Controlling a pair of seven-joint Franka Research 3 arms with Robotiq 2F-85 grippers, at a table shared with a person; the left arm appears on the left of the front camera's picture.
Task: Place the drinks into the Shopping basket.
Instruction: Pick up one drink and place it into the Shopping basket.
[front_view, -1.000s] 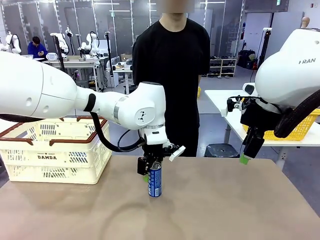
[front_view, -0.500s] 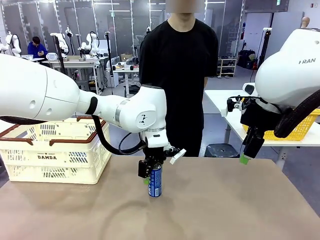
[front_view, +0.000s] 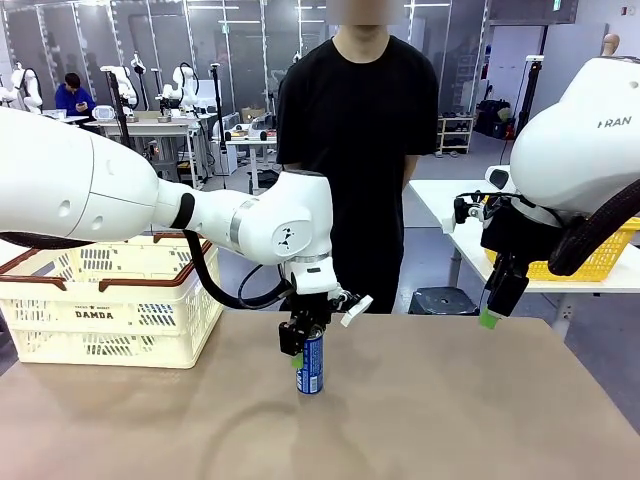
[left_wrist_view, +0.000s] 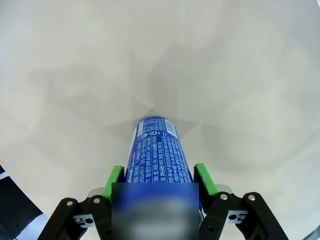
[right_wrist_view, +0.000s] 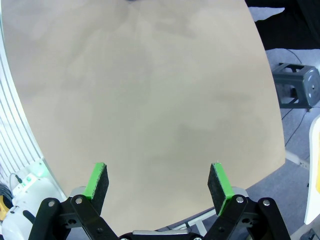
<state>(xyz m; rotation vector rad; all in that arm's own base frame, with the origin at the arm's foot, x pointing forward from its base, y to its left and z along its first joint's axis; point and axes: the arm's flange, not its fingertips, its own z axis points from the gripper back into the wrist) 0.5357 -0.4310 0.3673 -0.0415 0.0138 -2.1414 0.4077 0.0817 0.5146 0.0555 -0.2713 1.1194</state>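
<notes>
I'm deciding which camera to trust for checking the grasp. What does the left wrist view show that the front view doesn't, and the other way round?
Left wrist view alone: both green pads pressed against opposite sides of the blue can, and its small white print. Front view alone: the Shopping basket at table left, the person behind the table, and the right gripper open above the table's right side. Both: the left gripper shut on the upright can, standing on the tan table.

Blue can (front_view: 311, 364), apparently white print.

Upright blue can (front_view: 310, 364) mid-table; cream Shopping basket (front_view: 110, 300) far left
</notes>
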